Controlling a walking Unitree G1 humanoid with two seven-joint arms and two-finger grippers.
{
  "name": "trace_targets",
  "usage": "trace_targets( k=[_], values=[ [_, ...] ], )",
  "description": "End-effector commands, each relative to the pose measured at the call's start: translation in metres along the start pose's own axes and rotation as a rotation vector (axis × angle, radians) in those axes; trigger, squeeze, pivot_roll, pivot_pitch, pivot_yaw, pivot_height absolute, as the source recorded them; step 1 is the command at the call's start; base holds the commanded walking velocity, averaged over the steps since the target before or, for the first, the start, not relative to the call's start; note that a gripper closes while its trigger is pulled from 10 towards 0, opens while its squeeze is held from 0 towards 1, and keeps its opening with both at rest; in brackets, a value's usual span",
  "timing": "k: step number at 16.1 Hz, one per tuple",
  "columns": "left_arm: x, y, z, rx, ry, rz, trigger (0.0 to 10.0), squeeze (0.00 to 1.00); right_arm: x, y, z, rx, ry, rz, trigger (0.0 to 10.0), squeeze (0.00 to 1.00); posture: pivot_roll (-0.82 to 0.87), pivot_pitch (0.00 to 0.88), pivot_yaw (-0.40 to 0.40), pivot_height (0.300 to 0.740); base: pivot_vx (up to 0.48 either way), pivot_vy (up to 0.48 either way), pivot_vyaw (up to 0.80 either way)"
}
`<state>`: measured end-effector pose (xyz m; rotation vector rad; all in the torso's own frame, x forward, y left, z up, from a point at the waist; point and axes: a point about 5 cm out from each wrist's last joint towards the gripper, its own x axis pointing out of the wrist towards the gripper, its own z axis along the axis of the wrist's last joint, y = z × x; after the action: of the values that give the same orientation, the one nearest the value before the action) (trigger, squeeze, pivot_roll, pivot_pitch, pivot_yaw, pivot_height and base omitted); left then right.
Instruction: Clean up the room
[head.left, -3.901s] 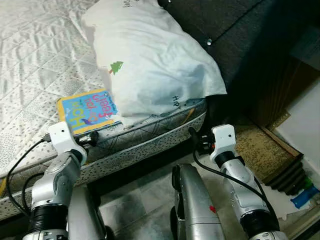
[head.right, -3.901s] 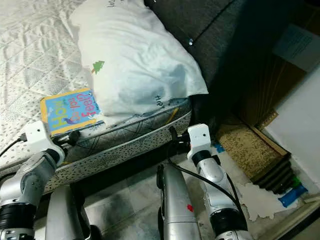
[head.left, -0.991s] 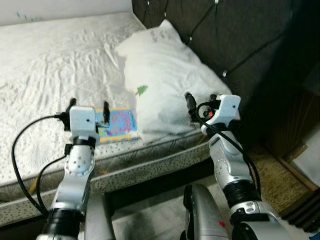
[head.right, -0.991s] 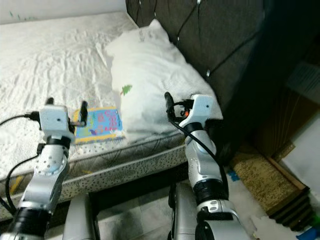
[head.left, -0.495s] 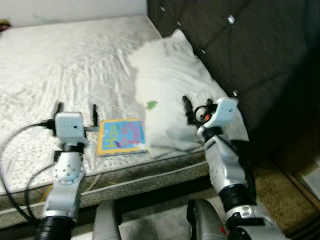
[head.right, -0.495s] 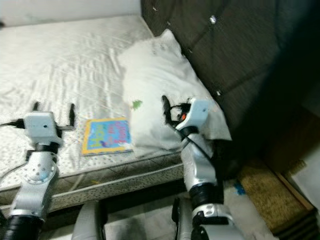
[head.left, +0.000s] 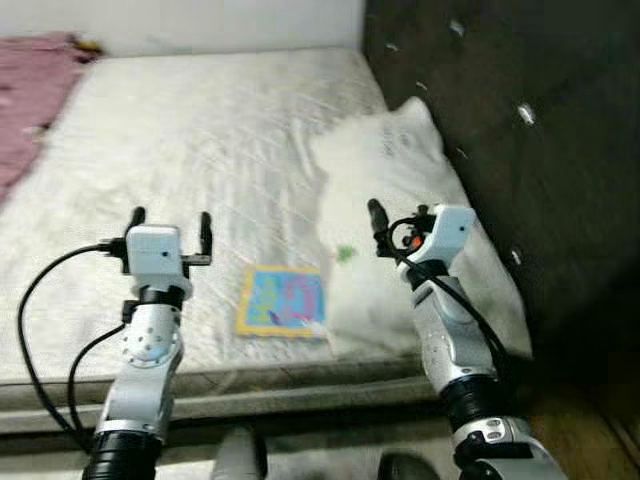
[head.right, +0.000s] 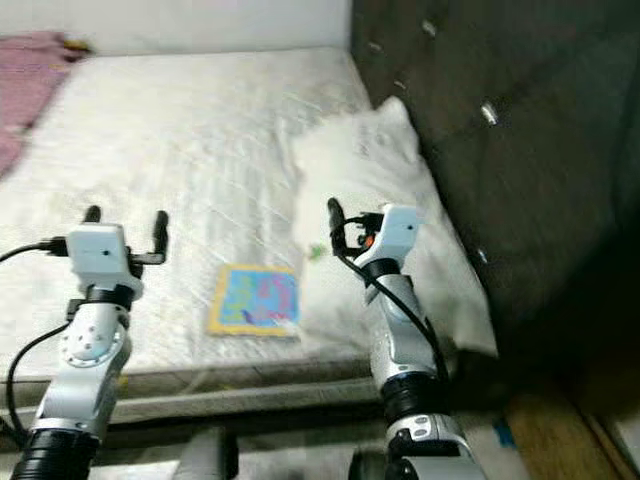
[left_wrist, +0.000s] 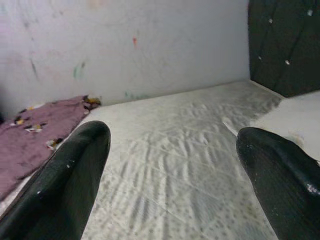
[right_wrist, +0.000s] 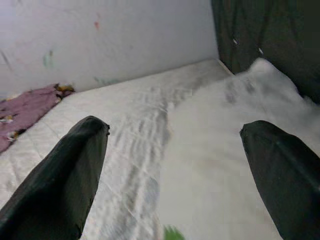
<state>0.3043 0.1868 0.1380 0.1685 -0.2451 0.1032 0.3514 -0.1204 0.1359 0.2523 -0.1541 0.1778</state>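
Observation:
A colourful children's book (head.left: 283, 301) lies flat on the white mattress (head.left: 210, 140) near its front edge, its right side against a white pillow (head.left: 400, 220). My left gripper (head.left: 168, 218) is held up over the mattress, left of the book and apart from it, open and empty. My right gripper (right_wrist: 174, 130) hovers above the pillow, to the right of the book, and is also open with nothing between its fingers. Both wrist views look along the bed toward the far wall.
A dark tufted headboard (head.left: 500, 110) runs along the right side of the bed. A purple blanket (head.left: 30, 80) lies bunched at the far left of the mattress. A pale wall (left_wrist: 150, 40) closes the far end.
Both arms have risen from beside the mattress edge to above the bed. The view has lifted and turned left, bringing in the purple blanket. Book and pillow lie as before.

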Motion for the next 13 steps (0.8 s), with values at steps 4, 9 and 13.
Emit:
trace_targets(
  k=[4,9,13],
  values=[
    [-0.003,-0.010,-0.003,-0.037,0.023,-0.054,10.0,0.00,-0.004,-0.001,0.002,-0.020,-0.006,-0.017,10.0,0.00,-0.05,0.049,0.011,0.740,0.000,0.000,0.00],
    [-0.006,-0.002,-0.012,0.005,0.075,0.043,10.0,0.00,-0.004,0.010,-0.005,-0.027,0.028,0.008,10.0,0.00,-0.05,0.077,-0.013,0.740,0.000,0.000,0.00],
    [-0.004,-0.011,-0.010,-0.046,0.081,0.014,10.0,0.00,-0.003,0.010,-0.006,-0.020,0.042,-0.023,10.0,0.00,-0.06,0.083,-0.013,0.740,0.000,0.000,0.00]
  ],
)
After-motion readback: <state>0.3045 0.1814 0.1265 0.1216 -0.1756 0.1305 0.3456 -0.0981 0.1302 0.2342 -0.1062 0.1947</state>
